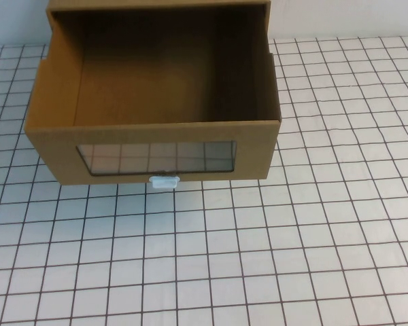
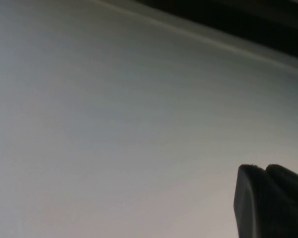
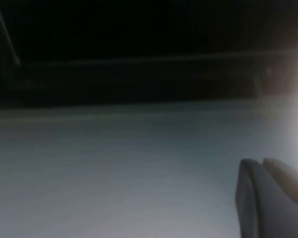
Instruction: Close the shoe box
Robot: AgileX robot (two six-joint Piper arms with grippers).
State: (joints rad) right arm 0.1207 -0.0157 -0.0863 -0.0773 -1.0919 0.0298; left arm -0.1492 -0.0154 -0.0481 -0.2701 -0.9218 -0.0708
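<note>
The brown cardboard shoe box [image 1: 51, 146] stands at the far left-middle of the checked table in the high view. Its drawer is pulled out toward me and its inside is empty. The front has a clear window [image 1: 156, 157] with a small white pull tab [image 1: 164, 181] just below it. The outer sleeve [image 1: 156, 5] shows at the top edge. Neither arm shows in the high view. My left gripper [image 2: 262, 167] is shut and empty, seen in its wrist view against a plain pale surface. My right gripper [image 3: 260, 161] is shut and empty, also seen against a pale surface.
The white table [image 1: 272, 258] with a black grid runs in front of and to the right of the box. A pale wall [image 1: 347, 17] stands behind the table. A dark band [image 3: 139, 49] fills the far part of the right wrist view.
</note>
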